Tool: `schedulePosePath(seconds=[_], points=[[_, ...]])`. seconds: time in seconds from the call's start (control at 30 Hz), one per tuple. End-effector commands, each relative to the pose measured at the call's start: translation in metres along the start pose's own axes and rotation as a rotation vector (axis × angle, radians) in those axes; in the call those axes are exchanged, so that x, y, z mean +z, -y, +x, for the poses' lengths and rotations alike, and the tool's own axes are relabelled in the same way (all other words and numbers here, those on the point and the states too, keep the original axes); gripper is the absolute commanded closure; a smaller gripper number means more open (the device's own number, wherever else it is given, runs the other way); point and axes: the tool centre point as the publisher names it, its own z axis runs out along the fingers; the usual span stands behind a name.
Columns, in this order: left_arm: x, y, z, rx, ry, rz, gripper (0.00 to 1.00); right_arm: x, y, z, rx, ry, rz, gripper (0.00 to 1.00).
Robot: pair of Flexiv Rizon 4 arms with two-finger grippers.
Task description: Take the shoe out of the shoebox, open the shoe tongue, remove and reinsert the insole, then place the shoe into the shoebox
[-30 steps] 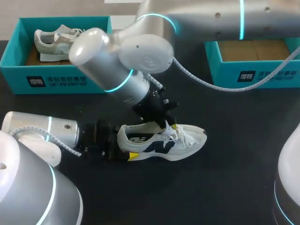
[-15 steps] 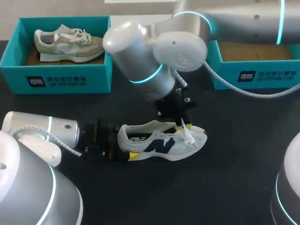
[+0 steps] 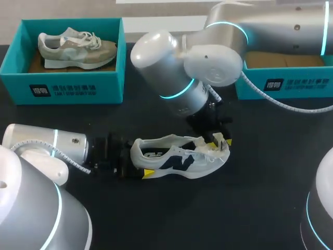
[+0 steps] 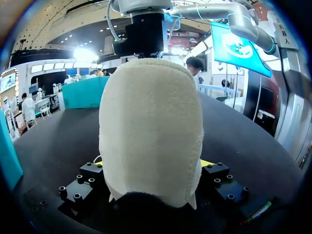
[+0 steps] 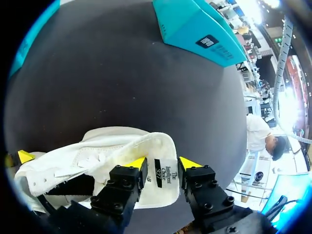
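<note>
My left gripper (image 3: 120,162) lies low on the black tabletop (image 3: 260,208). It is clamped on the heel of the white sneaker with a navy side logo. In the left wrist view the cream heel (image 4: 151,131) fills the space between the left fingers (image 4: 208,164), which press it from both sides. The sneaker stands upright on its sole near the middle of the table, toe pointing to my right.

My right arm comes in over the far right corner, and its gripper (image 3: 219,138) hangs down over the front of the sneaker. In the right wrist view the white shoe tongue (image 5: 131,144) is folded forward, and its label end lies at the right gripper (image 5: 163,164). The view is too close and warped for me to tell whether this gripper has hold of the tongue or merely sits against it.

The teal cardboard shoebox at the far right (image 3: 283,86) shows a brown floor and is well apart from the toe, with black tabletop between them. The second teal shoebox at the far left (image 3: 62,86) holds a grey-beige sneaker (image 3: 78,49) lying on its side. This box is also well apart from the heel, though my right arm's elbow hangs near its inner wall. Black tabletop runs from the sole to the near edge.
</note>
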Motion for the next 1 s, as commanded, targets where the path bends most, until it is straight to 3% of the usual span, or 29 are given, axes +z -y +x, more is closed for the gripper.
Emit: schedulePosePath(seconds=[0.03,0.07,0.13,0.17,0.27,0.5,0.6,0.7,0.83,0.93,1.0], points=[[0.002,-0.004,0.0,-0.001,0.0,-0.003,1.0,0.009,0.005,-0.006,0.259,-0.02,-0.009,0.43],[0.002,-0.004,0.0,-0.001,0.0,-0.003,1.0,0.011,0.004,-0.008,0.262,-0.024,-0.01,0.44],[0.002,-0.004,0.0,-0.001,0.0,-0.003,1.0,0.012,0.006,-0.005,0.282,-0.033,-0.007,0.32],[0.002,-0.004,0.0,-0.001,0.0,-0.003,1.0,0.015,0.007,-0.007,0.297,-0.042,-0.005,0.31],[0.002,-0.004,0.0,-0.001,0.0,-0.003,1.0,0.027,0.007,-0.018,0.328,-0.057,0.013,0.3],[0.002,-0.004,0.0,-0.001,0.0,-0.003,1.0,0.023,0.012,-0.012,0.344,-0.064,0.019,0.29],[0.002,-0.004,0.0,-0.001,0.0,-0.003,1.0,0.01,0.009,-0.012,0.328,-0.071,-0.01,0.25],[0.002,-0.004,0.0,-0.001,0.0,-0.003,1.0,-0.007,0.006,-0.007,0.283,-0.127,-0.047,0.14],[0.002,-0.004,0.0,-0.001,0.0,-0.003,1.0,-0.032,0.006,0.003,0.166,-0.242,-0.118,0.07],[0.002,-0.004,0.0,-0.001,0.0,-0.003,1.0,-0.051,0.009,0.011,0.045,-0.272,-0.174,0.08],[0.002,-0.004,0.0,-0.001,0.0,-0.003,1.0,-0.063,0.011,0.016,-0.02,-0.273,-0.207,0.14]])
